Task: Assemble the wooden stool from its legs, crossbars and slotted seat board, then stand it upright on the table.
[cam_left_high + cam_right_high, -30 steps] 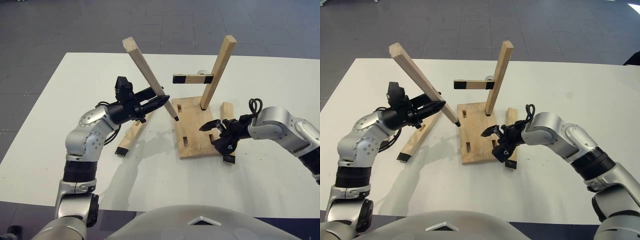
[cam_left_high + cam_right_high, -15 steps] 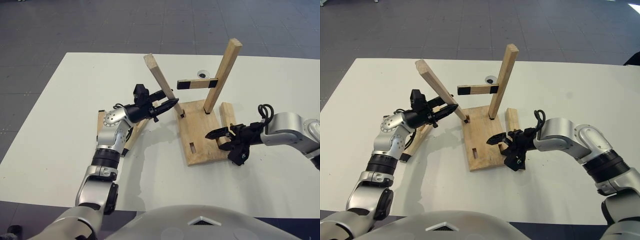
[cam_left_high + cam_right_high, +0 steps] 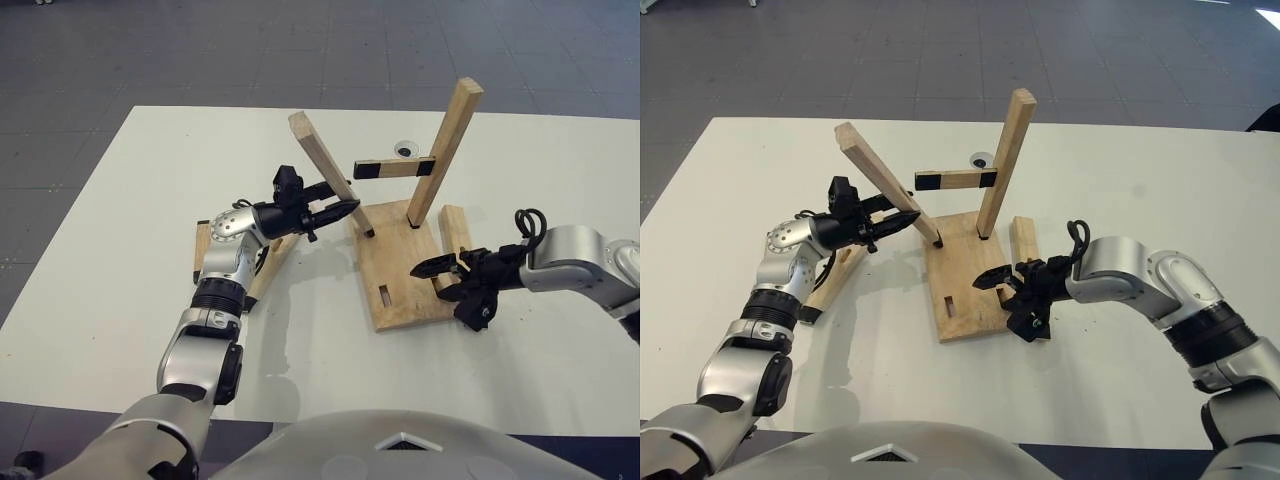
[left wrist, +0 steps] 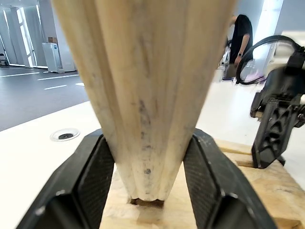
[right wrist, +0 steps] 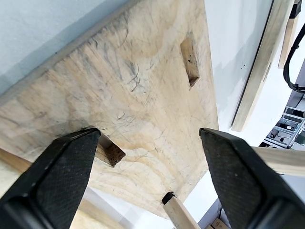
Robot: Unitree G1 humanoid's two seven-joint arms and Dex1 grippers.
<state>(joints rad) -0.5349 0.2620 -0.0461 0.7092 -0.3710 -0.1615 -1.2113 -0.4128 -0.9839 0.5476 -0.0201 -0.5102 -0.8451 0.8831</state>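
Bright even light, soft shadows on white table (image 3: 110, 260)

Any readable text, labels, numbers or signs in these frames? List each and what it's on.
None can be read.
Seat board, held leg, standing leg, crossbar: bare wood, plain black end bands.
Table: blank.
Left gripper, right gripper: no legible marking.

The held leg (image 4: 143, 95) ran off the left wrist view; whether its foot sat inside the board (image 4: 252, 186) was unclear. A loose leg (image 3: 262, 275) lay partly behind the left arm (image 3: 215, 290) (another leg (image 3: 455, 225) behind the right gripper (image 3: 428, 283)).
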